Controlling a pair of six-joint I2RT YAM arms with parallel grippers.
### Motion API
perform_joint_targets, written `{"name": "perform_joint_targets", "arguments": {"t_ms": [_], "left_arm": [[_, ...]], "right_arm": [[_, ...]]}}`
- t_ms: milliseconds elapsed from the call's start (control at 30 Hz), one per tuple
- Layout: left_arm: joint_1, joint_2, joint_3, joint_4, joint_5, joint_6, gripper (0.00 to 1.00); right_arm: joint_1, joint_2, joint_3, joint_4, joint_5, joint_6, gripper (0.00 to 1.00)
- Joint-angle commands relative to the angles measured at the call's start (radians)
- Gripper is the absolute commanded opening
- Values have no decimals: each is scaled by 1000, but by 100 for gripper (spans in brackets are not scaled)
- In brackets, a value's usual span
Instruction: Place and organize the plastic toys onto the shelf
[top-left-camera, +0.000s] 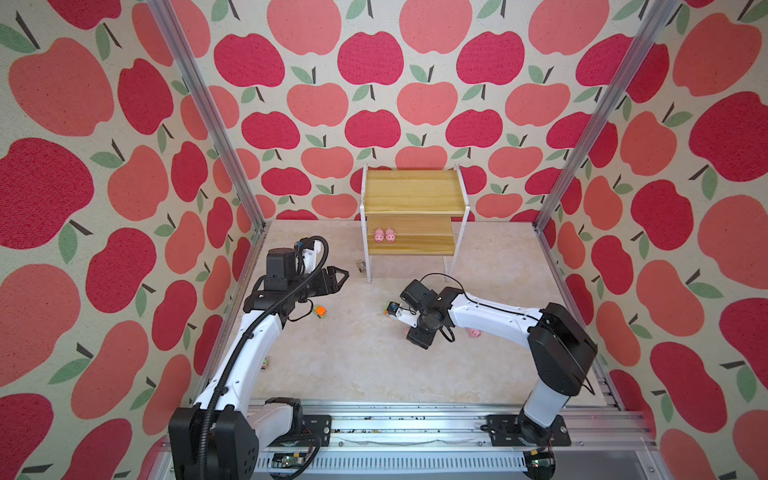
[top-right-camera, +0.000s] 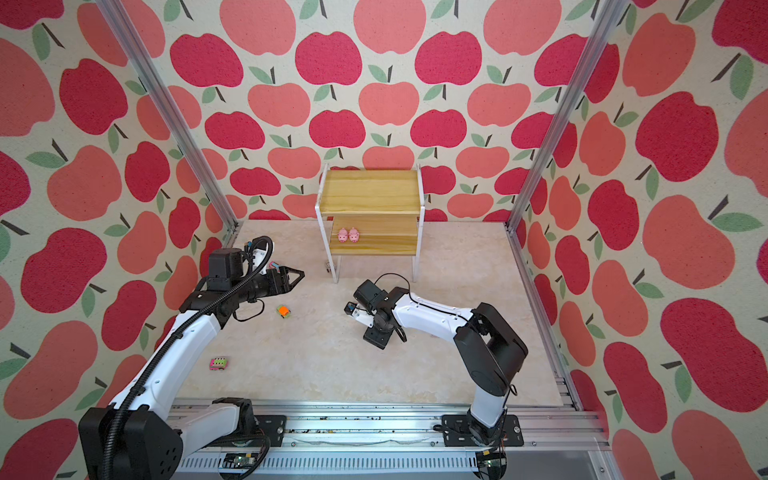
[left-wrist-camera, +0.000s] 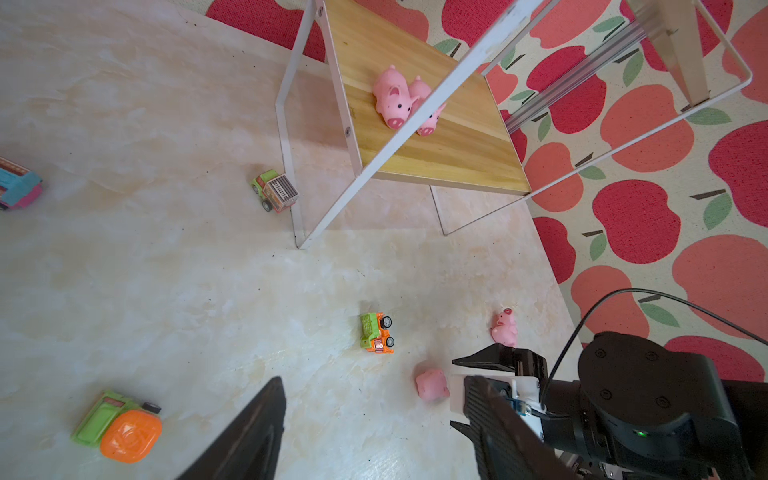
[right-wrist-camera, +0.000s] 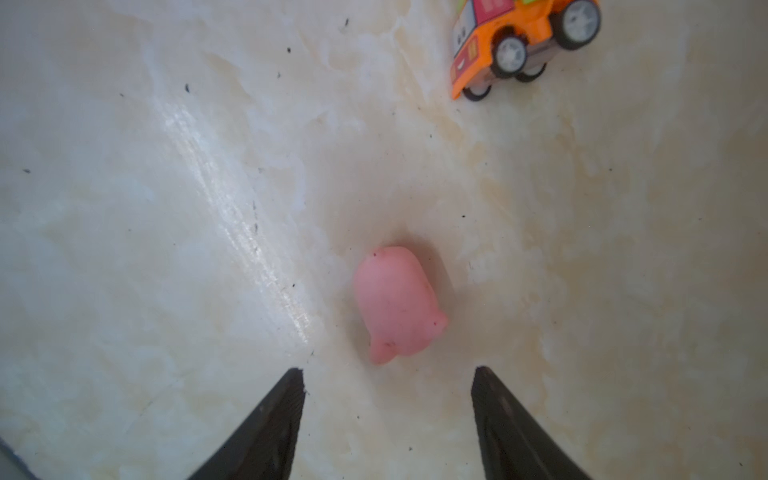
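Shelf (top-left-camera: 413, 193) stands at the middle of the table's (top-left-camera: 357, 374) far edge, back against the wall. On the lower board (top-left-camera: 428, 245), toward its left end, pig 1 (top-left-camera: 379, 235) and pig 2 (top-left-camera: 390, 235) sit side by side and touching, snouts toward the front edge.

Right gripper (right-wrist-camera: 389, 370) points down at the table right of centre. Jaws stand well apart and hold nothing. Pig 3 (right-wrist-camera: 397, 305) lies on the table just ahead of the fingertips, in line with the gap; no contact seen, face not visible. Orange-green truck (right-wrist-camera: 523, 45) is a little beyond pig 3. Pig 4 (left-wrist-camera: 505, 328) lies on its side near pig 3, toward the table's right edge.

Left gripper (top-left-camera: 343, 275) hangs raised over the table's left half, aimed toward the shelf. Jaws are wide open and empty.

Other toys on the table:
- Dome truck (top-left-camera: 319, 310) (green, orange top) sits left of centre, on the near side of the left gripper.
- Box truck (left-wrist-camera: 275, 192) (green cab, grey box) sits just beside the shelf's front left leg; cannot tell whether it touches.
- Teal-pink truck (left-wrist-camera: 16, 183) sits toward the left edge, mostly hidden by the left arm in both top views.
- Pink-green truck (top-right-camera: 218, 363) sits close to the left edge, toward the near left corner.
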Motion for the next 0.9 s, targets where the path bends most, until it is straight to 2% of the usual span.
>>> {"name": "perform_joint_targets", "arguments": {"t_ms": [0,167,367,500,600,667,867], "left_arm": [[-3,20,-14,3,-20,26,72],[-3,22,-12,3,-25,27,72],[-1,14,-13,1,-31,30,72],[0,6,-12,-1,-36,29,72],[10,0,-9,-1,-41,22,72],[26,-5,-6,-2,-46,11,72],[83,-22,5,-19,-91,1,71]], "right_arm": [[-8,34,7,41,-21,-86,66],[-11,87,34,51,-84,-85,58],[-6,92,43,47,-96,-36,32],[10,31,39,58,-113,19,22],[44,-1,55,91,-124,107,21],[75,5,86,127,-113,211,22],[182,142,259,192,-17,551,24]]}}
